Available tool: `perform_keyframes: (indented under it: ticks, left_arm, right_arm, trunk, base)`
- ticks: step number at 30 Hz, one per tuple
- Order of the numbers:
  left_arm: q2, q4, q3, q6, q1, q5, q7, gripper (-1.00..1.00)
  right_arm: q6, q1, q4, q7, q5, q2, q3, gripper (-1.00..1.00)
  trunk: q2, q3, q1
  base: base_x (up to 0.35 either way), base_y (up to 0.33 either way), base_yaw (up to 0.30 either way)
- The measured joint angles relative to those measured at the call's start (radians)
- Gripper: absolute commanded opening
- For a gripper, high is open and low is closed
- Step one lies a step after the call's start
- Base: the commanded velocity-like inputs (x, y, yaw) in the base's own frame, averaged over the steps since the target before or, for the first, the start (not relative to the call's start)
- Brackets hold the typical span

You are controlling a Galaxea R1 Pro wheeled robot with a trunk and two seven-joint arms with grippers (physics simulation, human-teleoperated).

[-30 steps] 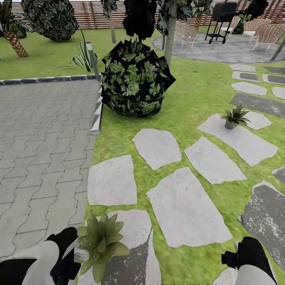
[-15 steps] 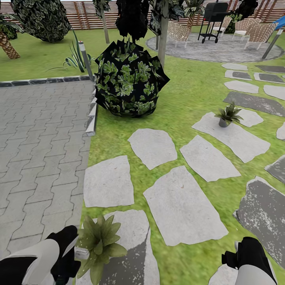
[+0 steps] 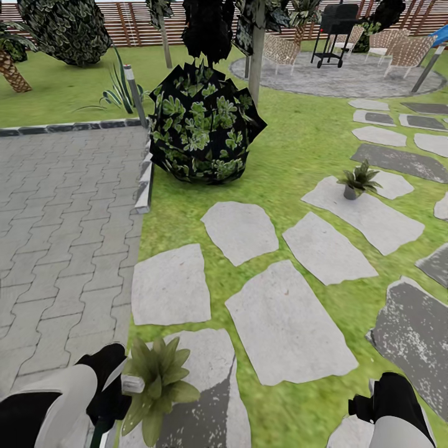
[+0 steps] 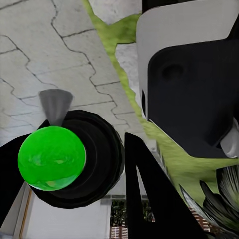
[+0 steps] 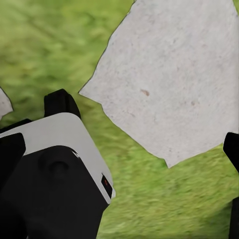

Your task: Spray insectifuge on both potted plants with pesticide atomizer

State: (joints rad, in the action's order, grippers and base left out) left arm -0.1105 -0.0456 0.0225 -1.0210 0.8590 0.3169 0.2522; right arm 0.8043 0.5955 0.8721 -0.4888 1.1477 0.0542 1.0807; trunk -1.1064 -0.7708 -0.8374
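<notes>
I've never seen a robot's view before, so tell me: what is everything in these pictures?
potted plants: two, olive-green; near one by the left gripper, far one on a stone at right
pesticide atomizer: one, pale head, at the near plant
round bush: one, dark, centre
stepping stones: many, grey, on the lawn
paving: grey, left
fence: brown, back
grill: black, back patio
left gripper: black, shut on the atomizer
right gripper: black, open over grass

Left gripper raised slightly, pesticide atomizer nozzle nearer potted plant.
</notes>
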Motion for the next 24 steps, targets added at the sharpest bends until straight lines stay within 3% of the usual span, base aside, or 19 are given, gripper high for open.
perform_keyframes:
  ticks: [14, 21, 24]
  left_arm:
    - [-0.003, -0.003, 0.002, 0.003, -0.019, 0.0, 0.001, -1.0]
    - [0.001, 0.001, 0.001, 0.002, -0.005, 0.001, 0.001, -1.0]
    - [0.021, 0.001, -0.002, 0.001, 0.015, -0.002, 0.001, -1.0]
  right_arm:
    - [0.0, 0.0, 0.0, 0.0, 0.0, 0.0, 0.0, 1.0]
    - [0.0, 0.0, 0.0, 0.0, 0.0, 0.0, 0.0, 1.0]
    - [0.0, 0.0, 0.0, 0.0, 0.0, 0.0, 0.0, 1.0]
  trunk:
    - [0.0, 0.0, 0.0]
    - [0.0, 0.003, 0.0]
    - [0.0, 0.004, 0.0]
  base:
    - [-0.052, 0.0, -0.003]
    - [0.0, 0.0, -0.241]
    - [0.0, 0.0, -0.163]
